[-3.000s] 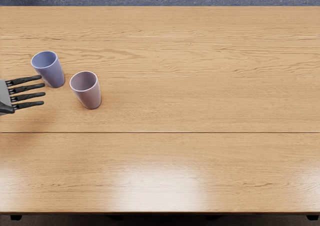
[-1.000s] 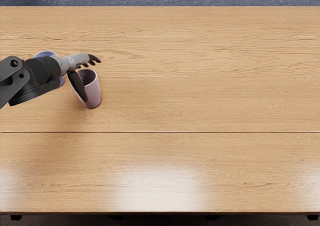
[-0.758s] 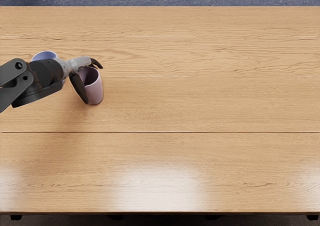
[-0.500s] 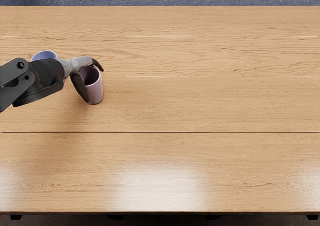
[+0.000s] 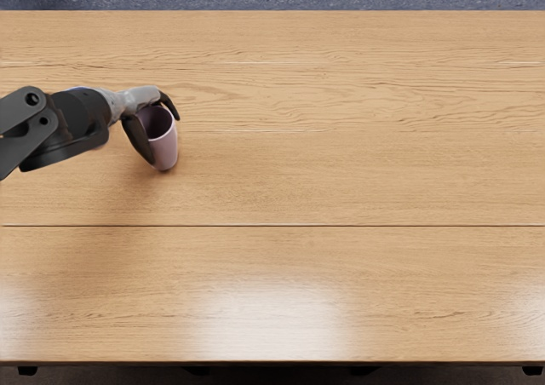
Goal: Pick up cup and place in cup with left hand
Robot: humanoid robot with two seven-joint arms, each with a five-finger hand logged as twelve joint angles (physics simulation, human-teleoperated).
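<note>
While the left hand point(image 5: 139, 100) grips the pink cup point(image 5: 167, 146), upper left of frame, the mostly hidden blue cup point(image 5: 78, 88) lies farther left

Dark arm point(image 5: 72, 125), pale grey hand point(image 5: 140, 100)

The pink cup point(image 5: 168, 149), mouth up, is held near the mostly hidden blue cup point(image 5: 77, 88).

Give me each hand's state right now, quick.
Left hand: closed on the pale pink, smooth, tapered cup.
Right hand: out of view, so its state can't be told.
</note>
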